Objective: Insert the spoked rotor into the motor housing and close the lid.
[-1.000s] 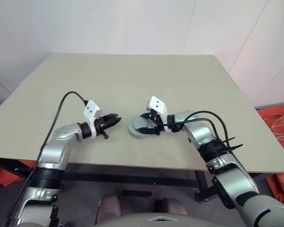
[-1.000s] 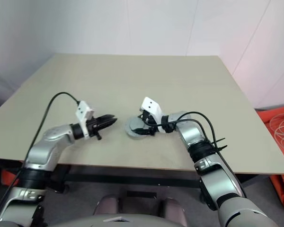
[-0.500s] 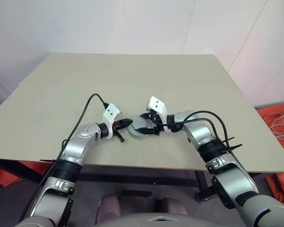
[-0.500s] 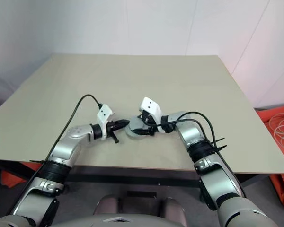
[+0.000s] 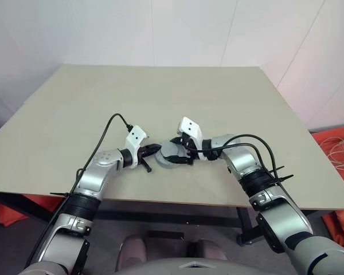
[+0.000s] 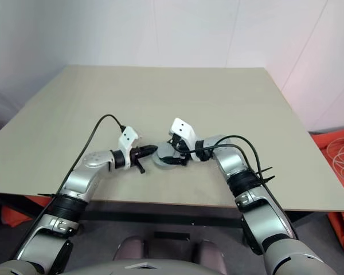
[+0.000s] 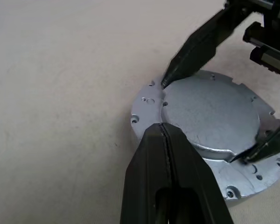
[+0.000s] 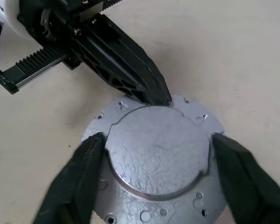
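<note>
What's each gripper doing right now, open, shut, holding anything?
Left gripper: shut, holding nothing, tip at the lid edge.
Right gripper: open, jaws either side of the lid on the motor housing.

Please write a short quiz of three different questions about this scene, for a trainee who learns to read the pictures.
1. True or false: the plain pale grey round lid already sits on the round grey metal motor housing.
2. Which claw is shut? A) left claw B) right claw C) both
3. Fill in: the open claw's two fingers stand on opposite ___ of the lid.

Key: 1 true. 2 A, its closed tip is at the lid's edge. 3 sides.
</note>
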